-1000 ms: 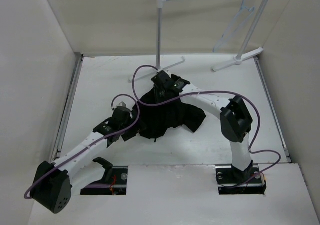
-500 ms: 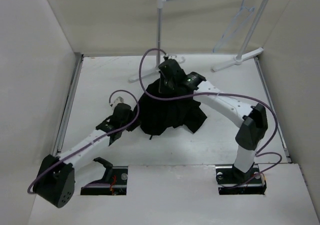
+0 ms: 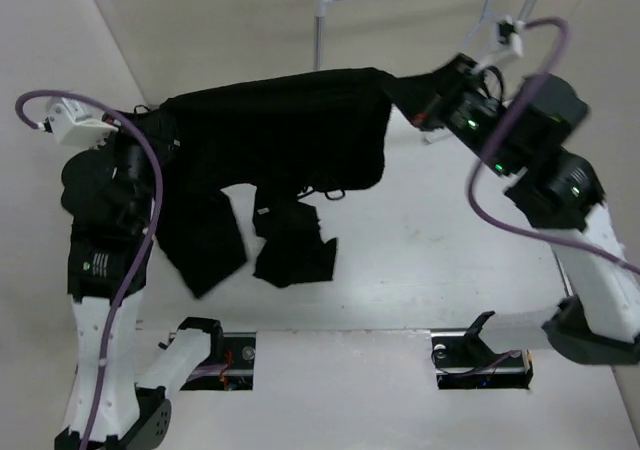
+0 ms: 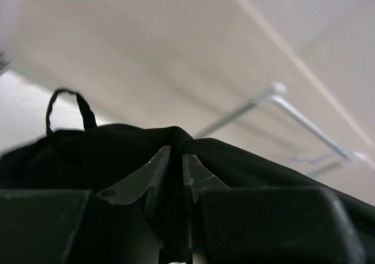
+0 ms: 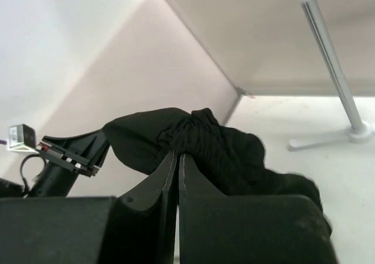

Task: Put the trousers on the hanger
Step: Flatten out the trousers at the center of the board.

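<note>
The black trousers (image 3: 280, 130) hang spread in the air between my two grippers, waist edge stretched level, both legs drooping to the table. At their left end my left gripper (image 3: 150, 128) is shut on the cloth; its wrist view shows the fingers (image 4: 158, 164) pinching a fold of the trousers (image 4: 111, 152). My right gripper (image 3: 412, 98) is shut on the bunched right end, with gathered trousers cloth (image 5: 217, 146) bulging above its fingertips (image 5: 170, 164). The pale hanger (image 3: 486, 8) hangs from the rack bar behind my right arm, mostly hidden.
The white tube rack (image 3: 318, 30) stands at the back of the table, its bar running to the right. Its pole and foot show in the right wrist view (image 5: 331, 53). Side walls close in on the left and right.
Both arms have risen from the table and pulled apart, lifting the trousers from a heap into a wide hanging spread. Both grippers closed on the cloth.
</note>
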Motion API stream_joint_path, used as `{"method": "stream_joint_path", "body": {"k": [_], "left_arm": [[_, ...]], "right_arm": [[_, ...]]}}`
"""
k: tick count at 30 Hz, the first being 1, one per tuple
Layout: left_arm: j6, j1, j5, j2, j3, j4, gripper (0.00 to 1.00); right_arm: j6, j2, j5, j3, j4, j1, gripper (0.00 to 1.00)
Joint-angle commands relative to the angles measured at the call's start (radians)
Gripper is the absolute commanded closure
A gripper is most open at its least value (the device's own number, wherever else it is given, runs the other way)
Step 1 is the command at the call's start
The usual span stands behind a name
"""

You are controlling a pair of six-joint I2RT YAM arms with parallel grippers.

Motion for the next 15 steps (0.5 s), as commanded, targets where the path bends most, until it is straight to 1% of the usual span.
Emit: {"method": "stream_joint_path", "body": {"k": [1,3,5,6,8,11,13,15], "left_arm": [[0.048,-0.087,-0.068,-0.040,0.009,-0.081,0.87],[0.049,-0.158,-0.106,-0.093,-0.089,-0.083,0.78],[0.046,-0.224,-0.153,-0.141,-0.231,-0.113,0.64],[0.049,-0.252,-0.175,-0.150,-0.289,-0.144,0.54],[0.046,-0.287,-0.204,-0.143,-0.388,-0.190,0.43],[0.034,-0.301,-0.258,-0.126,-0.514,-0.205,0.41],[0.011,-0.283,-0.272,-0.118,-0.563,-0.222,0.40],[-0.007,-0.253,-0.267,-0.123,-0.595,-0.245,0.38]], "right_arm": [[0.052,-0.174,-0.078,-0.223,0.084,-0.063,0.96],[0.102,-0.309,-0.089,-0.505,0.132,-0.136,0.96],[0.191,-0.425,-0.113,-0.777,0.137,-0.243,0.97],[0.216,-0.458,-0.125,-0.868,0.137,-0.282,0.97],[0.289,-0.526,-0.145,-1.093,0.131,-0.394,0.97],[0.328,-0.562,-0.172,-1.291,0.157,-0.540,0.98],[0.337,-0.560,-0.169,-1.347,0.161,-0.581,0.98],[0.328,-0.569,-0.143,-1.369,0.157,-0.615,0.98]]}}
